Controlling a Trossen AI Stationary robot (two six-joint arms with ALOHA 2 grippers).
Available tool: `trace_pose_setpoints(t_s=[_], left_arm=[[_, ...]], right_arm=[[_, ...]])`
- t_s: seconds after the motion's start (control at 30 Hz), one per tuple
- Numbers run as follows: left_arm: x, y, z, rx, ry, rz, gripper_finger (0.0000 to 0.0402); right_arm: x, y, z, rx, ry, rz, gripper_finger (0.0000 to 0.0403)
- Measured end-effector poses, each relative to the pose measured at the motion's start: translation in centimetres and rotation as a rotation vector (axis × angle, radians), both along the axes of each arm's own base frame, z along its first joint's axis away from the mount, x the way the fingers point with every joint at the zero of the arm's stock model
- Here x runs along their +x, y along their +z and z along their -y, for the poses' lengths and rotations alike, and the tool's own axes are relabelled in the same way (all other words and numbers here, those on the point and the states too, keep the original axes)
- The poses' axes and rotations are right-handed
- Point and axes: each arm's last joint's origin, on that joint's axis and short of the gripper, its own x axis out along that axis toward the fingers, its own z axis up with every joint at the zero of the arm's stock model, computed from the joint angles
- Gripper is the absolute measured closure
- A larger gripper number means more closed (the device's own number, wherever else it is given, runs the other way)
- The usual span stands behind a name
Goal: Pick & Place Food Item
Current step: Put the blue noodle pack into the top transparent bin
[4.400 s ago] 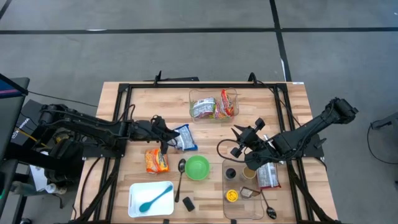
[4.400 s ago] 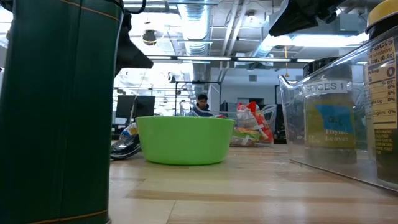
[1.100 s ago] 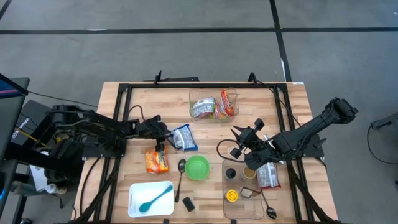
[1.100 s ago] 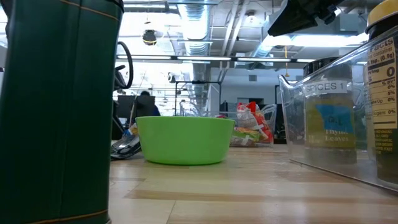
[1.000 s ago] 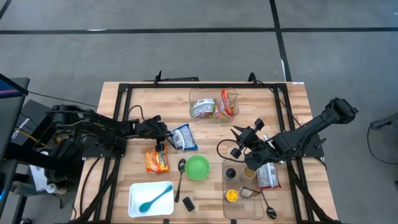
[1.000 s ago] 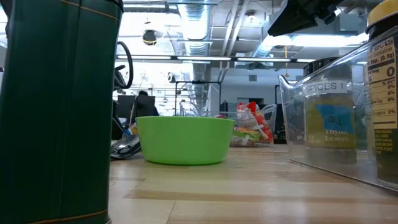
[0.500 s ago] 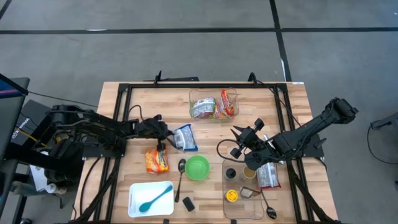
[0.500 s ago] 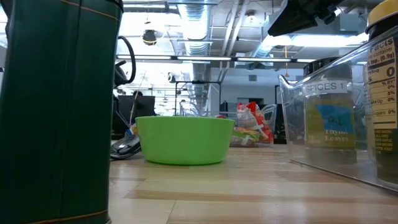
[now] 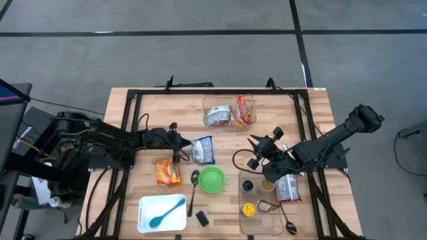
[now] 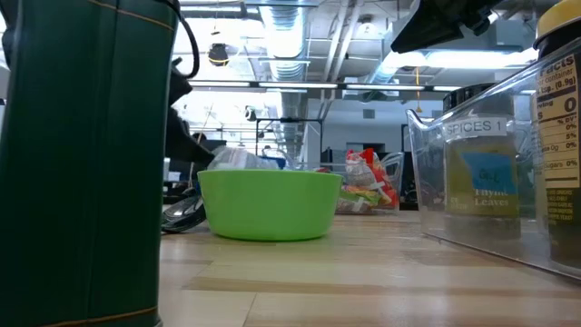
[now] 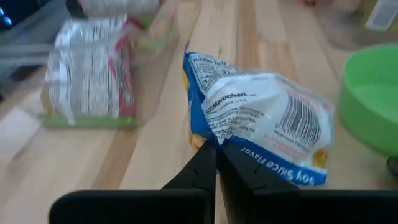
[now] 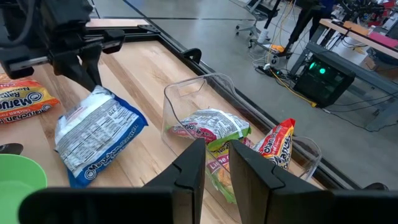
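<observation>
A blue-and-white ramen packet [image 9: 202,150] is held by my left gripper [image 9: 179,148] left of centre on the table, just beyond the green bowl [image 9: 212,179]. The packet also shows in the left wrist view [image 11: 267,124], in the right wrist view [image 12: 96,134], and above the bowl's rim in the low view [image 10: 238,160]. My right gripper [image 9: 257,148] is open and empty right of the bowl, facing the clear bin [image 9: 229,113] that holds other packets. My left gripper pinches the packet's sealed end edge [image 11: 210,140] between its two shut fingers. The fingers come from the table's left, slanting down. The held end is raised and the packet slopes down away from the fingers [image 12: 92,73]. I cannot tell whether its low end touches the table.
An orange ramen packet [image 9: 168,172] lies near my left gripper. A spoon [image 9: 193,187], a white tray with a teal spoon [image 9: 162,213] and a small black item [image 9: 201,217] lie toward the near edge. A clear spice bin [image 9: 263,200] stands at the near right.
My left gripper has gone a little toward the table's right edge and down, and now holds the blue packet. The packet's held end has come up off the table, and it now shows above the bowl's rim in the low view.
</observation>
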Motion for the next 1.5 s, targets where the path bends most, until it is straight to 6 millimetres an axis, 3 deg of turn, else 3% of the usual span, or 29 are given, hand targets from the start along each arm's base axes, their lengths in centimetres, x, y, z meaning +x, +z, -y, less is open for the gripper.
trace_pose_setpoints(t_s=[1.07, 1.5], left_arm=[[0.9, 5.0, 3.6, -0.008, -0.165, 0.537, 0.0398], [2.0, 6.4, 3.8, -0.01, -0.17, 0.6, 0.04]], right_arm=[[0.0, 0.0, 0.0, 0.0, 0.0, -0.001, 0.0337], [0.0, 0.0, 0.0, 0.0, -0.001, 0.0, 0.0337]])
